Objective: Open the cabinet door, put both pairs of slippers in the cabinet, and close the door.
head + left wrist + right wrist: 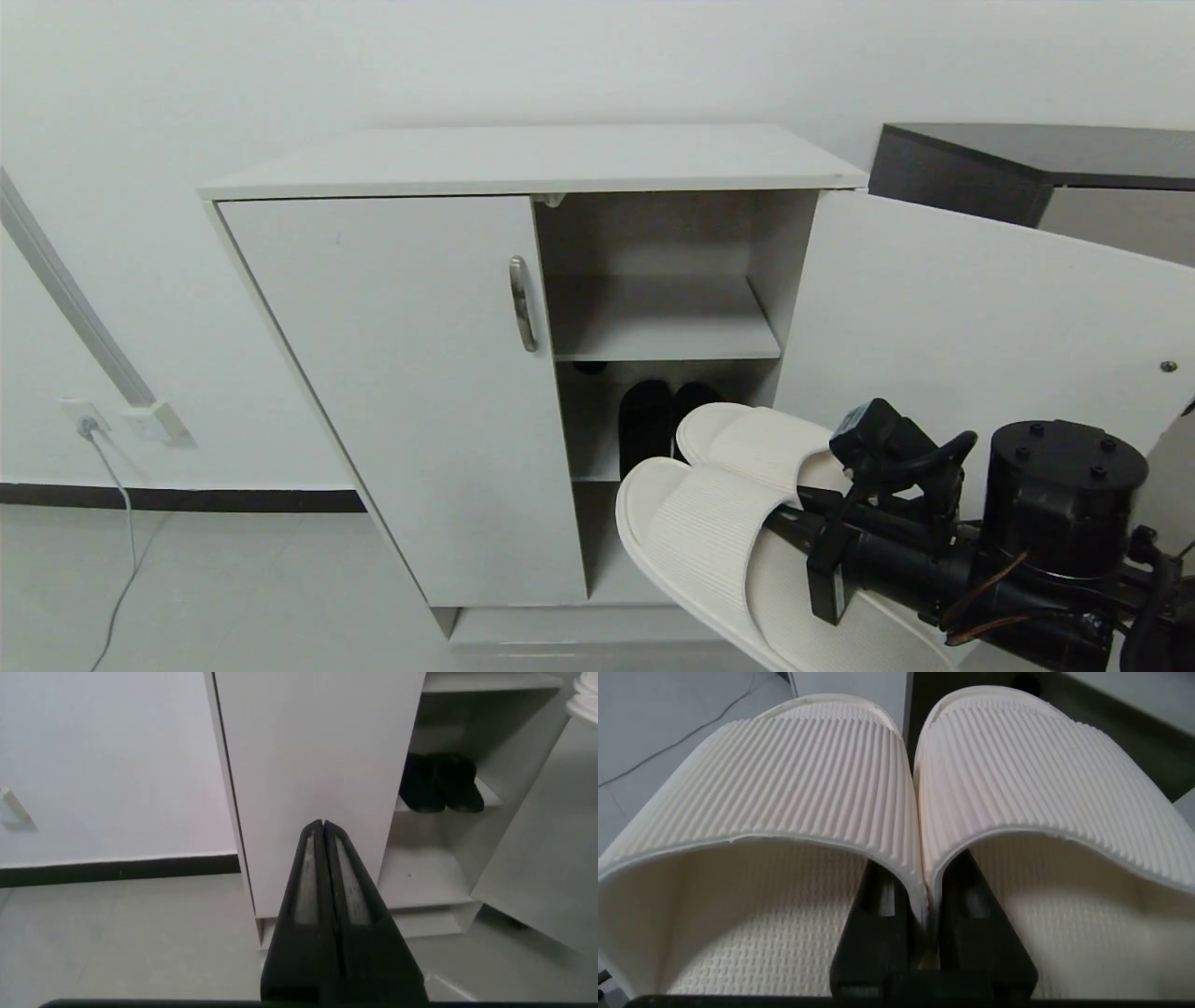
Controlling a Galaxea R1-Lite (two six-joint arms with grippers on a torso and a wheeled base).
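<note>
Since the door (980, 317) is open, we hold the white slippers (714, 532) before the cabinet (523, 163), right gripper (920, 919) pinching their touching straps; black slippers (658, 415) sit inside; left gripper (322, 882) closed, empty.

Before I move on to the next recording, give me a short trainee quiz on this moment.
1. True or false: the white slippers, held by the right tool, lie inside the cabinet.
2. Where do the black slippers sit? A) upper shelf B) middle shelf C) cabinet floor
3. Fill in: the left tool is ____ (open/shut) and holds nothing.

Key: 1 false, they are still outside, in front of the open side; 2 B; 3 shut.
</note>
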